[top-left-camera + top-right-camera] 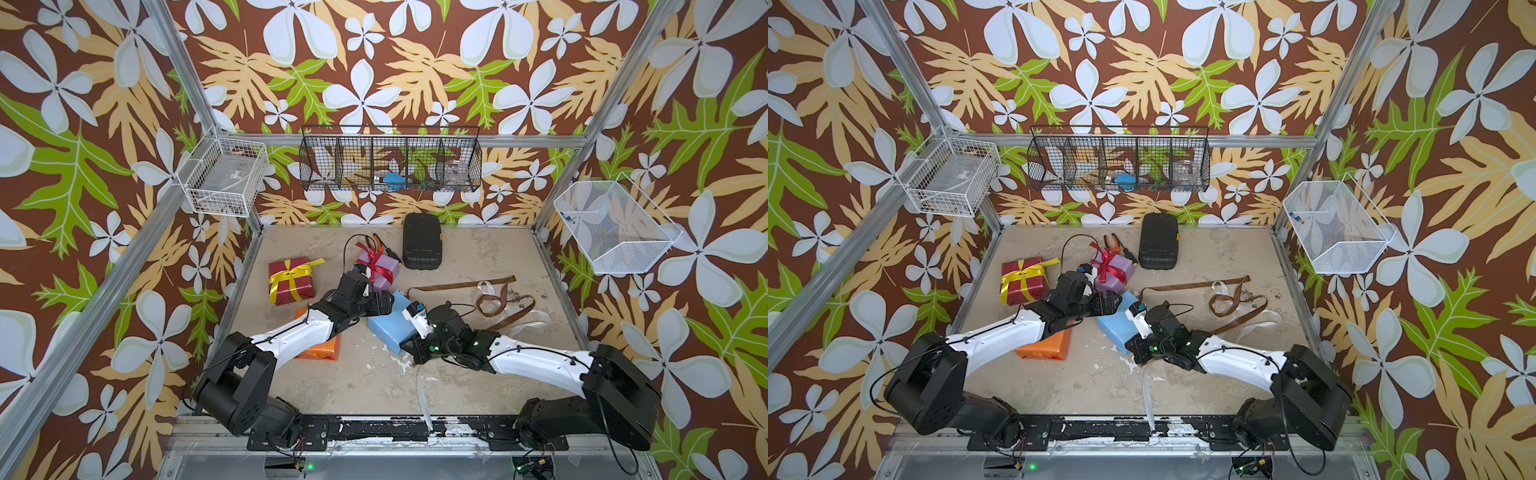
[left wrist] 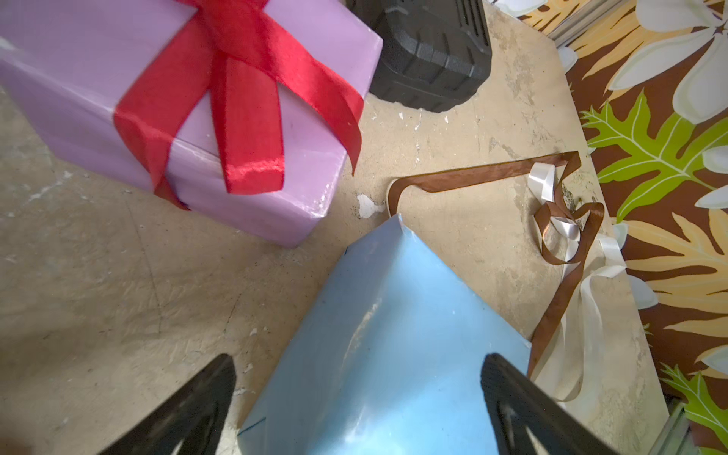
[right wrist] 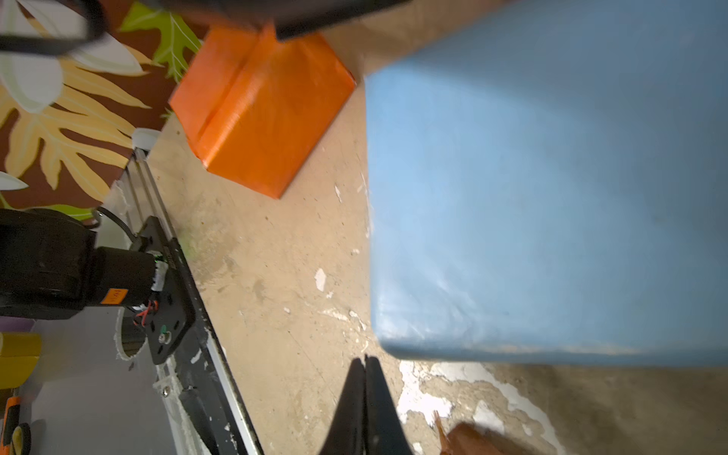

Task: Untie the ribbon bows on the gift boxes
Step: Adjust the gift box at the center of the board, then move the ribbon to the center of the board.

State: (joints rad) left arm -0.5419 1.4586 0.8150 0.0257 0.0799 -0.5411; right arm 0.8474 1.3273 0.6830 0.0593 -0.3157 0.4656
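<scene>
While left fingers (image 2: pixel 197 402) gape over a blue box (image 2: pixel 374 335) edge, right fingers (image 3: pixel 354 405) clench nearby.

Even, diffuse light fills both top views, and you see only soft shadows on the tabletop (image 1: pixel 478 257). In your left wrist view, glare streaks the red ribbon (image 2: pixel 252 173) and the frame's edges bend. Your right wrist view runs dimmer, the orange box (image 3: pixel 260 118) smeared soft.
</scene>
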